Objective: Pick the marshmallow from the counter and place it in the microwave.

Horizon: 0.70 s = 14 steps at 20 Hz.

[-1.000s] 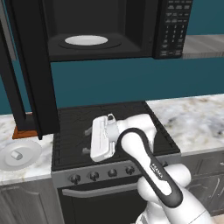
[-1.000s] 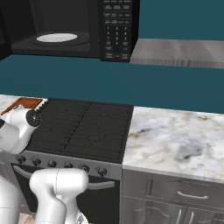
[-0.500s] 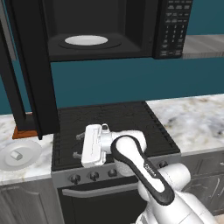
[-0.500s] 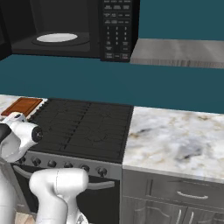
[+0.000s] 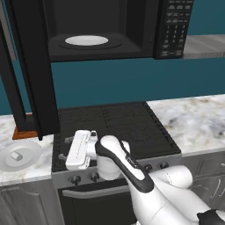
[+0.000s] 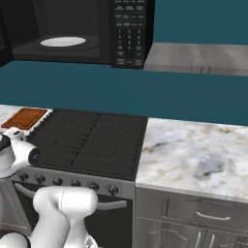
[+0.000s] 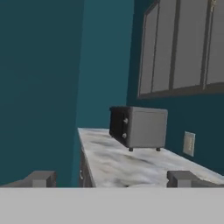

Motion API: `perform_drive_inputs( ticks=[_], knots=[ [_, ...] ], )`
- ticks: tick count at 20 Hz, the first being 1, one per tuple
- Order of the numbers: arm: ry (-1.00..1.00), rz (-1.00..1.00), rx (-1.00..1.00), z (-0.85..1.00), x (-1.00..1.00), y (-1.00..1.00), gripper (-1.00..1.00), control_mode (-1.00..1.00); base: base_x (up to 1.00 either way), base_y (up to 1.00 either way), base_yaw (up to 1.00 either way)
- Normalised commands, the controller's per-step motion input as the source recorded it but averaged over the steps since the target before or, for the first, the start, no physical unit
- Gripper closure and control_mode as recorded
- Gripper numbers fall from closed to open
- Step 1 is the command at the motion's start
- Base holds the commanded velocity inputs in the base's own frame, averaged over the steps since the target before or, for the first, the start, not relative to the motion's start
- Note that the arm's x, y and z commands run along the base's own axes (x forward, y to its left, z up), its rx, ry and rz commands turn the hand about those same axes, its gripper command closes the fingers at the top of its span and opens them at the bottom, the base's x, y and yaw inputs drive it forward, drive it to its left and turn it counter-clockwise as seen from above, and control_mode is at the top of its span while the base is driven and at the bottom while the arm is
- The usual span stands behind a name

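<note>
Approach step: claw point(image 7: 111, 178) spread apart and empty, off over the stove point(image 5: 110, 127); next, swing toward marshmallow point(image 5: 16, 156) on white plate point(image 5: 30, 149) on counter point(image 5: 26, 169).

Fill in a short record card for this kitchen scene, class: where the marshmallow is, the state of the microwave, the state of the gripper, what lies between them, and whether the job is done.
marshmallow: lying on a round white plate on the counter, left of the stove
microwave: above the stove, door open, bare white plate on the turntable
gripper: open, holding nothing, in the hand view facing along a counter toward a grey toaster oven
stove: black, nothing on its top
task state: marshmallow not yet picked up
</note>
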Motion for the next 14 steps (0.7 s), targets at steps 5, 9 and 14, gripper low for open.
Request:
perform_drive_inputs(
  ticks=[5, 9, 14],
  knots=[
    [0.21, 0.00, 0.00, 0.00, 0.35, 0.34, -1.00, -1.00, 0.00, 0.00, 0.00],
    [0.21, 0.00, 0.00, 0.00, 0.20, 0.44, -1.00, -1.00, 0.00, 0.00, 0.00],
    [0.12, 0.00, 0.00, -0.09, 0.16, 0.59, -1.00, -1.00, 0.00, 0.00, 0.00]
  ],
)
